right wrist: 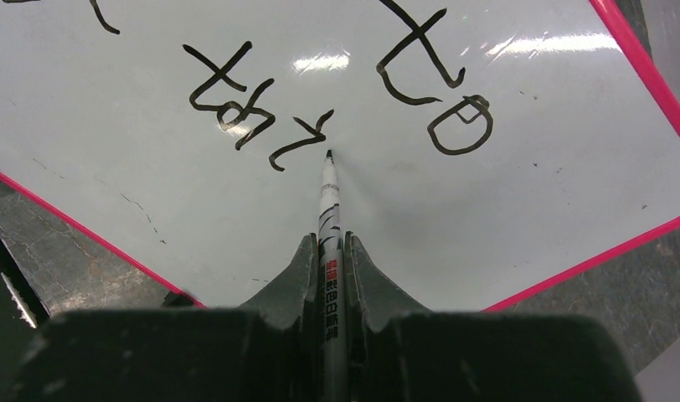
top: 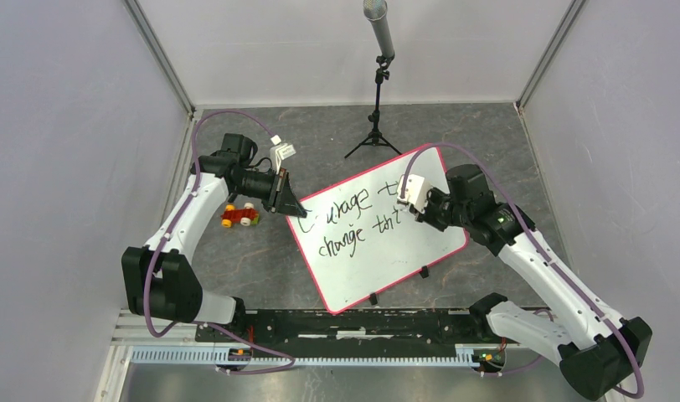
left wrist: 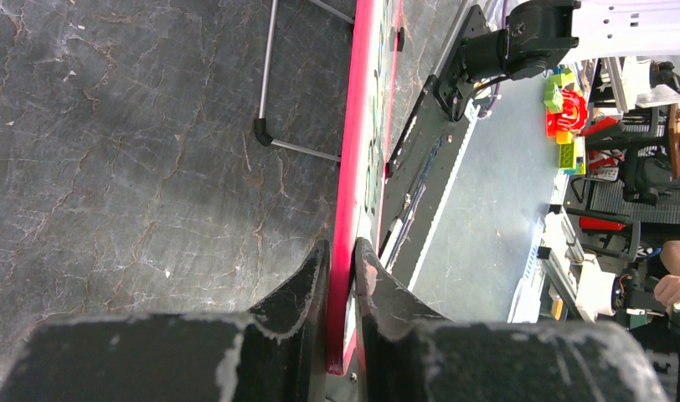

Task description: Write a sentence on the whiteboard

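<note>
While the whiteboard point(left wrist: 351, 126) is pinched by its pink-red rim between the closed-in fingers of the left gripper point(left wrist: 341, 251), a marker point(right wrist: 329, 201) is clamped in the right gripper point(right wrist: 329, 244). Its tip is held straight ahead of those fingers, at the white surface; contact cannot be told. The sentence point(top: 351, 203) is seen just beyond the tip, unfinished in the word after "change". A toy car point(top: 240, 216) lies just beside the left gripper.

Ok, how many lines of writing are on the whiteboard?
2 on the whiteboard: the upper line toward its far edge, the lower line beneath it. The right gripper covers both ends, so letters may be hidden.
</note>
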